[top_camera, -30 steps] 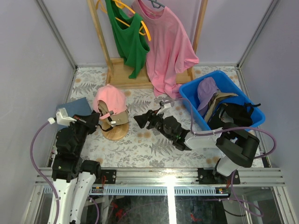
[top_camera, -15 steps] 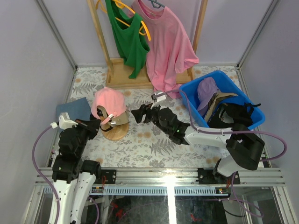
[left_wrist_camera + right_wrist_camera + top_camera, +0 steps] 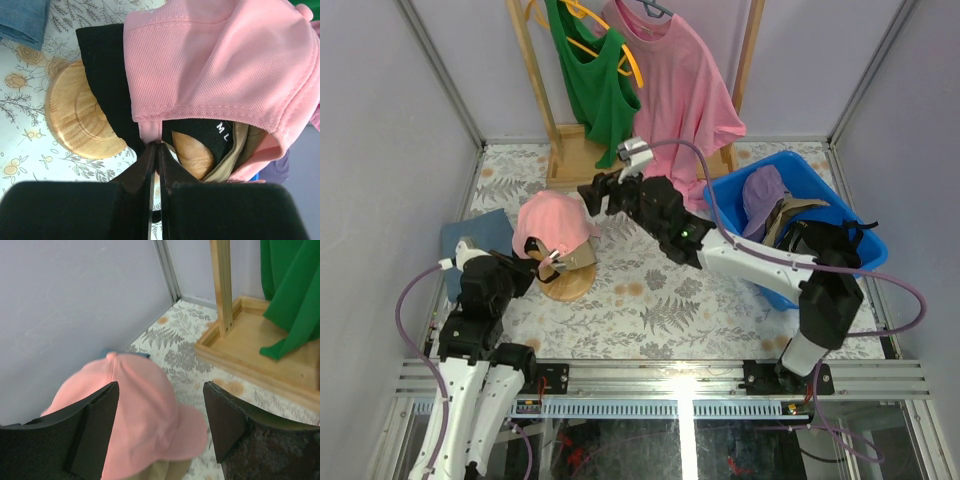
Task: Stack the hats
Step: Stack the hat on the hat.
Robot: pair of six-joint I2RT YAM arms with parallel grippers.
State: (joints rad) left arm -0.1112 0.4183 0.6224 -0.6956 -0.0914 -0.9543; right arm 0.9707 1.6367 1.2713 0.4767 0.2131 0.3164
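Observation:
A pink hat (image 3: 555, 222) sits on top of a stack on the round wooden stand (image 3: 568, 283). Under it in the left wrist view are a black hat (image 3: 107, 75) and a tan hat (image 3: 235, 155). My left gripper (image 3: 546, 262) is at the stack's near side, its tips (image 3: 156, 146) shut on the pink hat's back strap (image 3: 150, 131). My right gripper (image 3: 592, 195) hovers open just right of the pink hat (image 3: 145, 415), whose crown shows between its fingers (image 3: 95, 425). A lavender hat (image 3: 763, 198), a tan one (image 3: 792, 213) and a black one (image 3: 825, 245) lie in the blue bin (image 3: 730, 195).
A wooden clothes rack (image 3: 582, 165) at the back holds a green tank top (image 3: 595, 85) and a pink T-shirt (image 3: 675, 95), close behind my right gripper. A blue-grey piece of fabric (image 3: 475, 235) lies left of the stand. Grey walls close in both sides.
My right arm has swung from the middle of the table up and back to the right side of the pink hat, jaws slightly wider. My left gripper stays shut at the hat's strap.

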